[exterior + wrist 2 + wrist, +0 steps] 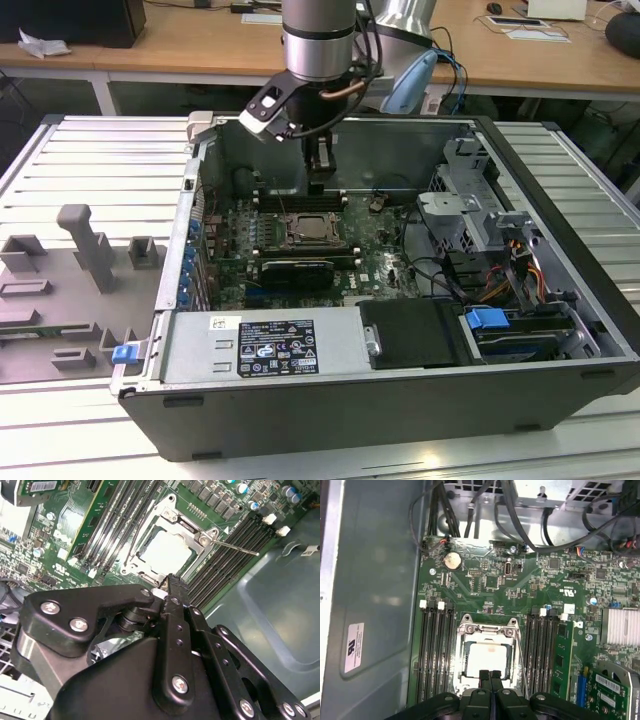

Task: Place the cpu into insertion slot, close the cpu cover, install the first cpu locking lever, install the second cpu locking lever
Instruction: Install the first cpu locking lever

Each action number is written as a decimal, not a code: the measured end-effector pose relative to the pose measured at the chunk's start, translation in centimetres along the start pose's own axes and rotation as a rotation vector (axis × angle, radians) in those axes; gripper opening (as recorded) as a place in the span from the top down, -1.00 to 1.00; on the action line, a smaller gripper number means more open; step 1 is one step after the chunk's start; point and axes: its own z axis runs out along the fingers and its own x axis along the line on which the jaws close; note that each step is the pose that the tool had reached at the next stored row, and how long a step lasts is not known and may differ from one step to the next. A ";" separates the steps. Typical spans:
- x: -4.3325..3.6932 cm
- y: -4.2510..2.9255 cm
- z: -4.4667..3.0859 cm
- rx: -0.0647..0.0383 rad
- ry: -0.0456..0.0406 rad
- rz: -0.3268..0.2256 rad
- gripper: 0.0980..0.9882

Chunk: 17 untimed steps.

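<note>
Hanging inside the open case (400,425), the gripper (490,673) sits low over the socket on the board (490,582). Its fingers (484,676) are pressed together with nothing between them. The cpu (487,660) lies flat in the socket between the two banks of memory slots (436,650). The cover (487,632) is down around it, framing its pale top. In both wrist views one thin lever (235,547) stands out from the socket's side, unlatched. Whether the fingertips touch the cover cannot be told.

Downward-pointing claw (490,674), tightly closed
</note>
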 end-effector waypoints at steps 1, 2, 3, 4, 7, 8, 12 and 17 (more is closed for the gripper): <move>0.00 0.00 0.00 0.000 0.0002 -0.010 0.99; 0.00 0.00 0.00 0.000 0.0004 -0.016 0.99; 0.00 0.00 0.00 0.000 0.0005 -0.020 0.99; 0.00 0.00 0.00 0.000 0.0006 -0.022 0.99; 0.00 0.00 0.00 0.000 0.0010 -0.031 0.99; 0.00 0.00 0.00 0.000 0.0012 -0.037 0.99; 0.00 0.00 0.00 0.000 0.0027 -0.067 0.99; 0.00 0.00 0.00 0.000 0.0049 -0.113 0.99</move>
